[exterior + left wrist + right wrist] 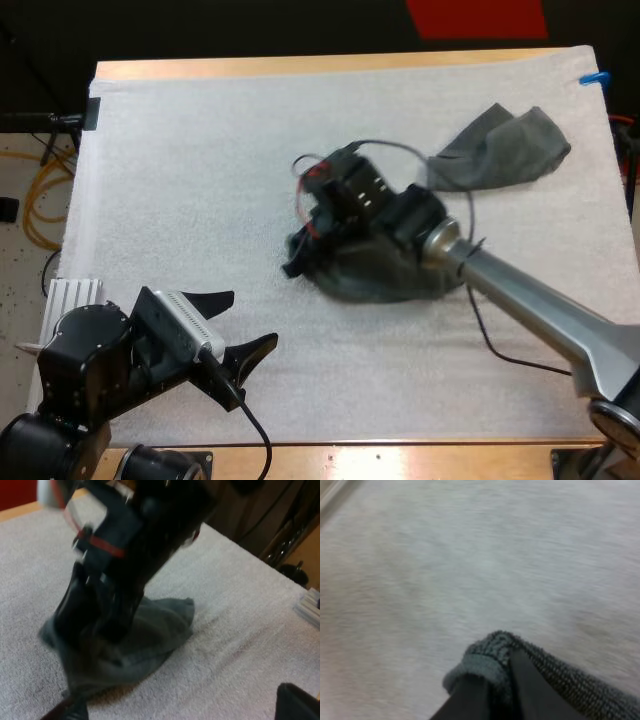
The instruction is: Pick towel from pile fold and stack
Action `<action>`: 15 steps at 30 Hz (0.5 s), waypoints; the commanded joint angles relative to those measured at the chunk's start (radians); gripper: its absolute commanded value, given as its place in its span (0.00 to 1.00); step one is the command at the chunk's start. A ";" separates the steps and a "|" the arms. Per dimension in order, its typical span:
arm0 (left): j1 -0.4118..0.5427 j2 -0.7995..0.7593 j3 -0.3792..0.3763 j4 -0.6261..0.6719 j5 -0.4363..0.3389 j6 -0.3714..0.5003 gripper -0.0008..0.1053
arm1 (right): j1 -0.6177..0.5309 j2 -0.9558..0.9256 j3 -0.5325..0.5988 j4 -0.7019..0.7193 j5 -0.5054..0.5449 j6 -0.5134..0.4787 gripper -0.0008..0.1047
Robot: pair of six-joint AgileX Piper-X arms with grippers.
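Midway across the white mat (200,180), right pincer (305,252) clamps a grey-green towel (385,282) by its edge; left pincer (253,318) gapes wide, empty; crumpled towel (505,150) lies beyond.

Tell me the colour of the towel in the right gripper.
Dark grey-green towel; clearest in right wrist view.

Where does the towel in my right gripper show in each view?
High view: towel mid-mat, under the right gripper.
Left wrist view: towel heaped beneath that gripper.
Right wrist view: its edge pinched in the right gripper.
Shared landmark: the white mat.
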 commanded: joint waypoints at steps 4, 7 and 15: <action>-0.005 -0.003 -0.006 -0.006 0.006 -0.007 0.69 | 0.051 -0.002 -0.009 -0.109 0.005 0.013 0.01; -0.005 -0.003 -0.006 -0.006 0.006 -0.008 0.69 | 0.064 -0.001 -0.009 -0.144 0.039 0.048 0.02; -0.005 -0.003 -0.006 -0.006 0.006 -0.011 0.69 | 0.064 -0.004 -0.016 -0.126 0.040 0.093 0.66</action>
